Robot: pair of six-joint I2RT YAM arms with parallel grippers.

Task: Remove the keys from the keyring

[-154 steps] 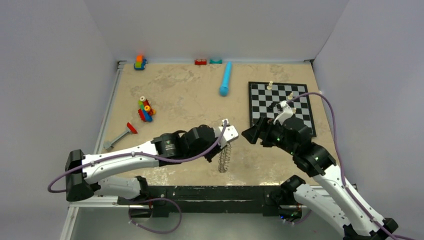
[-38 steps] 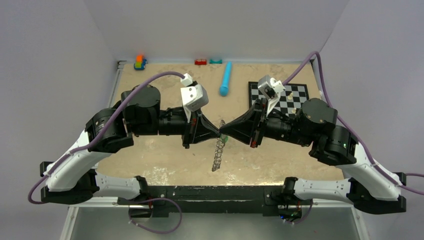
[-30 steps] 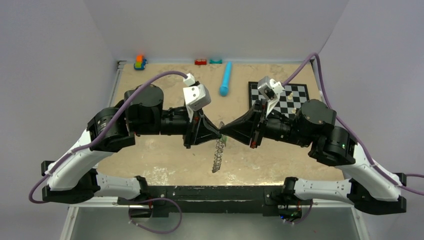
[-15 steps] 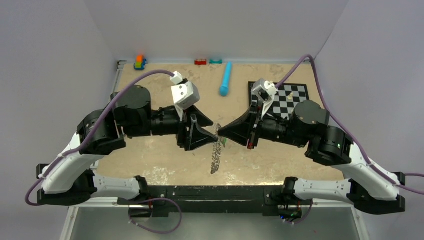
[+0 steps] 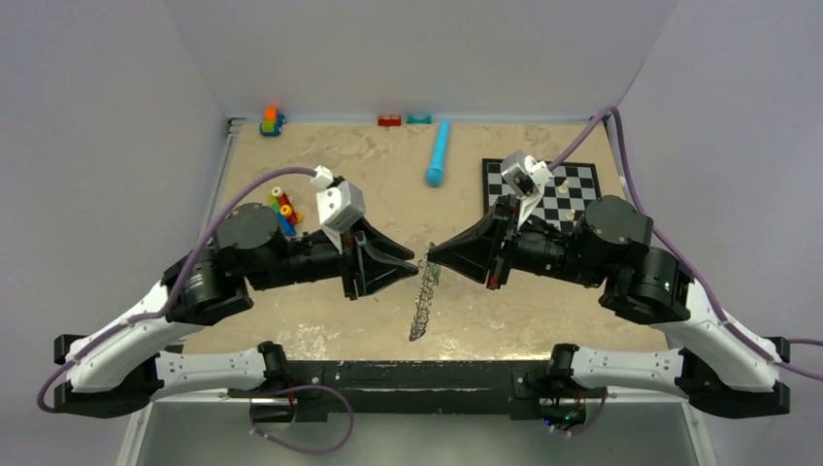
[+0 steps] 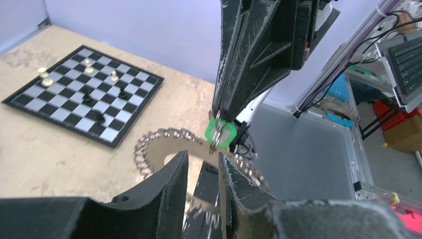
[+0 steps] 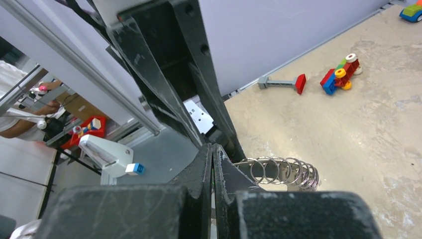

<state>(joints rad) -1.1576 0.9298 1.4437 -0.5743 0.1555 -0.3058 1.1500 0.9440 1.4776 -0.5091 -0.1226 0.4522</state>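
The left gripper [image 5: 408, 270], which a second ago met the right gripper [image 5: 432, 258] tip to tip, has let go and drawn back to the left, its fingers partly open and holding nothing. The right gripper stays pinched shut on the top of the keyring [image 5: 420, 303], by the green-headed key [image 6: 222, 134]. The ring still hangs edge-on above the table [image 5: 320, 184], rimmed with silver wire loops.

One keyring [image 5: 420, 303]; one green-headed key [image 6: 222, 133]; one chessboard [image 5: 573, 189]; one blue cylinder [image 5: 439, 153]; silver wire loops uncountable.
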